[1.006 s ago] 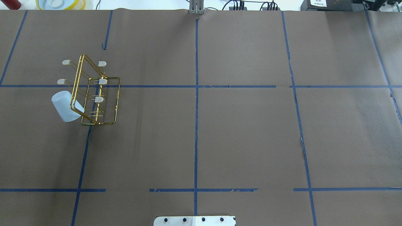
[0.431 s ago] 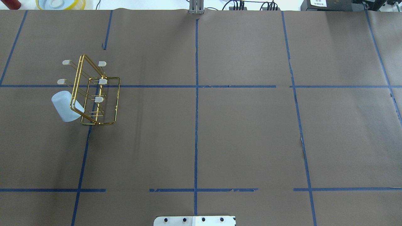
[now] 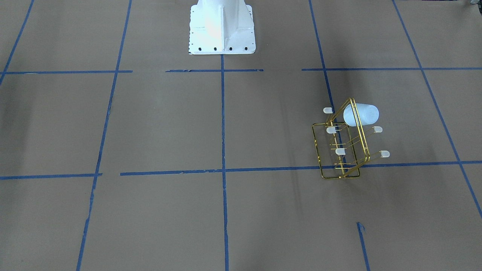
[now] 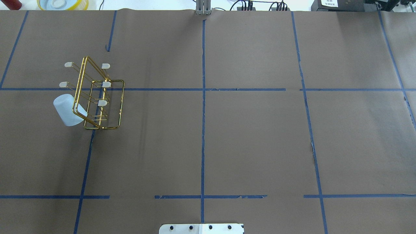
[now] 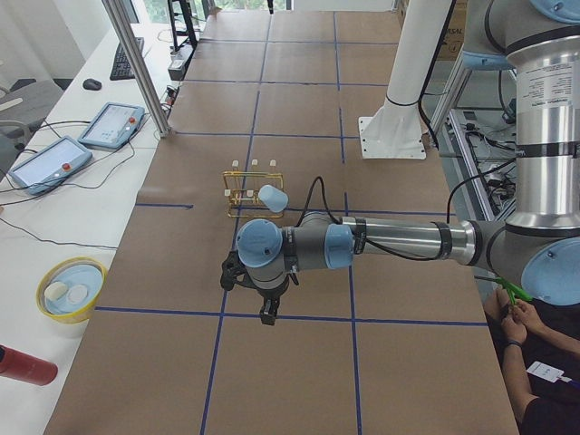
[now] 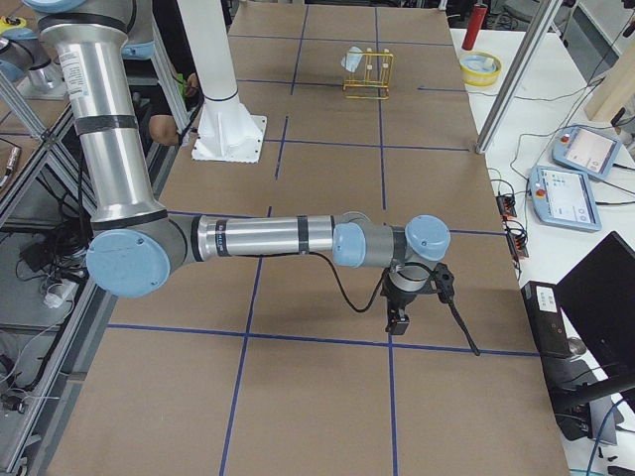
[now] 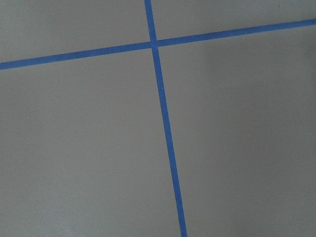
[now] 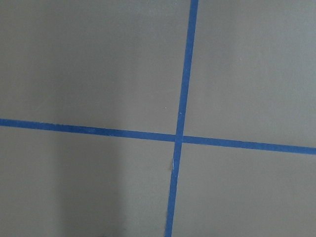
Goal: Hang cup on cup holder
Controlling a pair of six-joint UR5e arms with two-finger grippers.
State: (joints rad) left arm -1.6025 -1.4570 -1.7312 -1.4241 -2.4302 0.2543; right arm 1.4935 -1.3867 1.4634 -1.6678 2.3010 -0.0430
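Observation:
The gold wire cup holder (image 4: 104,84) stands on the left part of the brown table, also seen as the cup holder (image 3: 340,151) at the right in the front-facing view. The pale blue-white cup (image 4: 66,110) sits tilted over one of its prongs, bottom pointing outward, raised off the table as the cup (image 5: 273,198) in the exterior left view. My left gripper (image 5: 269,313) hangs low over the table, well short of the rack; whether it is open or shut I cannot tell. My right gripper (image 6: 397,319) hangs far from the rack; I cannot tell its state either.
The white robot base (image 3: 221,26) stands at the table's near-robot edge. A yellow bowl (image 5: 71,288), a red bottle (image 5: 23,367) and tablets (image 5: 112,123) lie on the side bench. A person's hands (image 5: 518,317) show beside the robot.

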